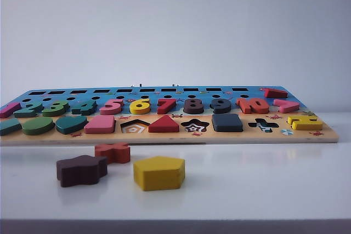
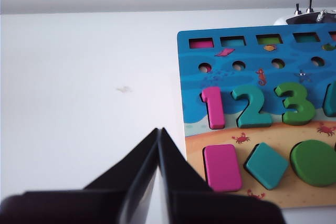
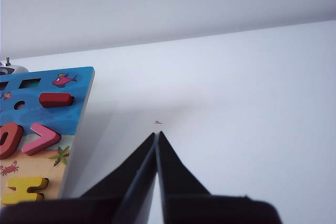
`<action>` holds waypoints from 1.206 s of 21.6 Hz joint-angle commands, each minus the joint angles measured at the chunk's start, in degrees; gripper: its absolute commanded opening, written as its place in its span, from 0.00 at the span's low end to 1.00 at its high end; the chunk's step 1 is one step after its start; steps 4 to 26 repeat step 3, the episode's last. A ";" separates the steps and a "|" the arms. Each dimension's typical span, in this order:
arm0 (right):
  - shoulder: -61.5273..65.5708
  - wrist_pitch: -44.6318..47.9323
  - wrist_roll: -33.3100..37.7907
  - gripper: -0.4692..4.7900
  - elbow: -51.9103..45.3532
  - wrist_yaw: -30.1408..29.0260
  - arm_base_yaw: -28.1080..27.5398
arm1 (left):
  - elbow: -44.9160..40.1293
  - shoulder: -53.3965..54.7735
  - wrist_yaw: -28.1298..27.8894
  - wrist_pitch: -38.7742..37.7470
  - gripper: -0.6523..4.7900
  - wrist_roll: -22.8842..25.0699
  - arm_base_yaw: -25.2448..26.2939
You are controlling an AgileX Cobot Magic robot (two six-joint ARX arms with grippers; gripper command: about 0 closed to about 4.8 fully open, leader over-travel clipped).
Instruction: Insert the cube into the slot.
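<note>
My left gripper (image 2: 158,129) and right gripper (image 3: 156,134) hung empty off the ends of the board (image 1: 164,138), jaws pressed together. The cube (image 1: 227,122) lay seated in the board, at 3 o'clock of the star recess (image 1: 195,126), apparently covering the slot. Insertion looked complete, and no further move seemed called for.

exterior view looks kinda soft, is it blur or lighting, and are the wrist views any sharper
Exterior view: flat, even light, faint shadows under the yellow pentagon; the puzzle board reads slightly soft. Left wrist view: board print crisp, the shut left gripper a dark, unlit silhouette. Right wrist view: bright, washed-out table, the shut right gripper equally dark.
</note>
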 commanded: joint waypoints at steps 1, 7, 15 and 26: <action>-0.13 0.79 0.15 0.08 -0.20 -0.02 0.07 | 0.09 0.00 0.04 0.79 0.15 0.20 0.00; -0.13 0.76 0.15 0.08 -0.20 -0.02 0.07 | 0.09 0.00 0.02 0.79 0.15 0.22 0.00; -0.13 0.76 0.15 0.08 -0.20 -0.02 0.07 | 0.09 0.00 0.02 0.79 0.15 0.22 0.00; -0.13 0.76 0.15 0.08 -0.20 -0.02 0.07 | 0.09 0.00 0.02 0.79 0.15 0.22 0.00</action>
